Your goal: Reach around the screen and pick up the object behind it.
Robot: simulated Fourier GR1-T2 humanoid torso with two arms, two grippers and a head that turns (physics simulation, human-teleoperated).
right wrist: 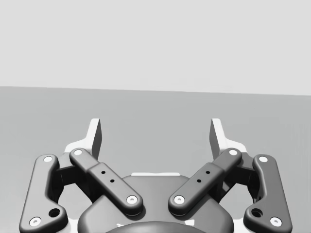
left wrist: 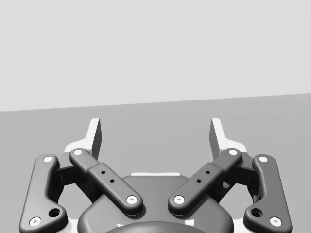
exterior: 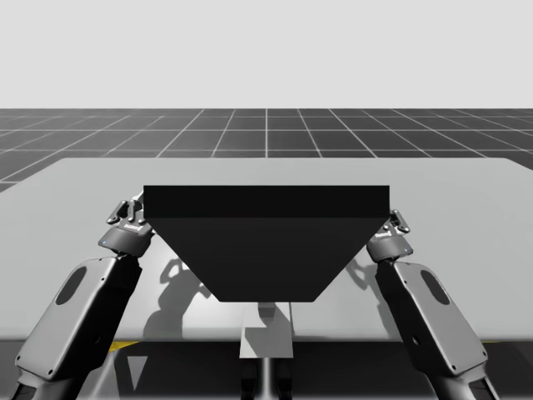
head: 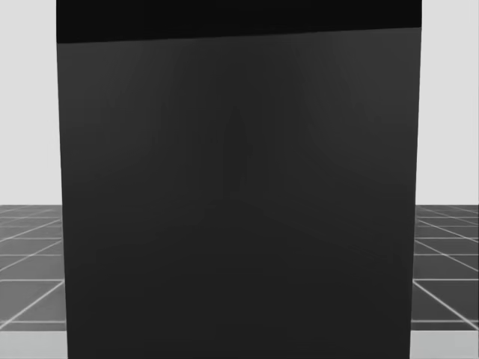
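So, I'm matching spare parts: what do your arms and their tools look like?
My left arm and my right arm wear rounded light grey shells, each with a black oval inset. The left tool and right tool match: dark grey linkage bars, pale round pivot pins, light grey fingertips.

This is a bare simulated test scene, not a lived-in room: a plain grey table (exterior: 466,250) stands on a dark floor (exterior: 266,133) ruled with a pale grid that runs out to a flat horizon. Above the horizon lies an even pale backdrop (exterior: 266,50), probably a rendered sky. On the table stands a dark screen (exterior: 266,242) with flat, untextured faces.
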